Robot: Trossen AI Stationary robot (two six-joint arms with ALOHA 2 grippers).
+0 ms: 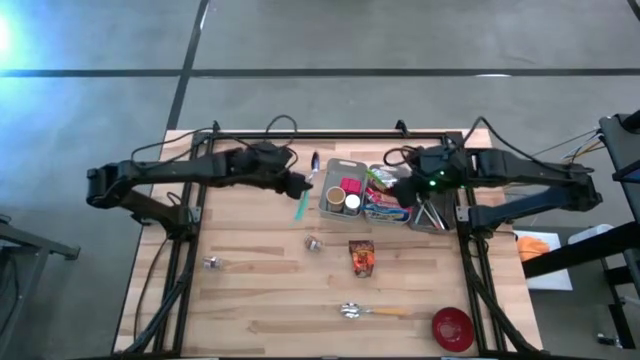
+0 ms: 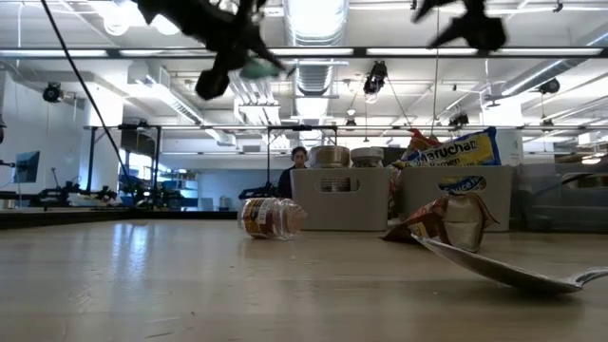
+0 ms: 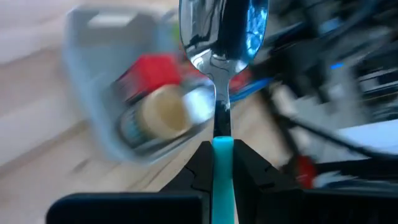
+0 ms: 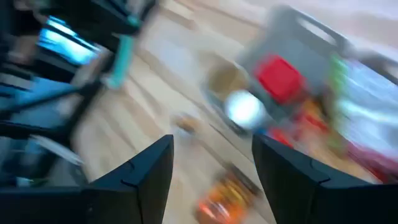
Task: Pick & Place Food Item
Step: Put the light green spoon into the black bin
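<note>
Left end effector [image 1: 300, 183] grips teal-handled spoon [image 1: 304, 200] beside bin's [image 1: 343, 163] edge.

Left tool [image 1: 300, 183] holds a teal-handled spoon [image 1: 306, 190] beside grey bins [image 1: 343, 165].

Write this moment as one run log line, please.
left tool: shut on teal-handled spoon, near grey bin | right tool: open, empty

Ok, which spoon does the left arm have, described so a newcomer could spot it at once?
Start at the grey plastic bin at the table's far edge. Just left of it, above the wooden tabletop, the left gripper is shut on the spoon with the teal handle and shiny metal bowl. The other metal spoon, lying at the near edge beside the red bowl, has an orange-tan handle.
</note>
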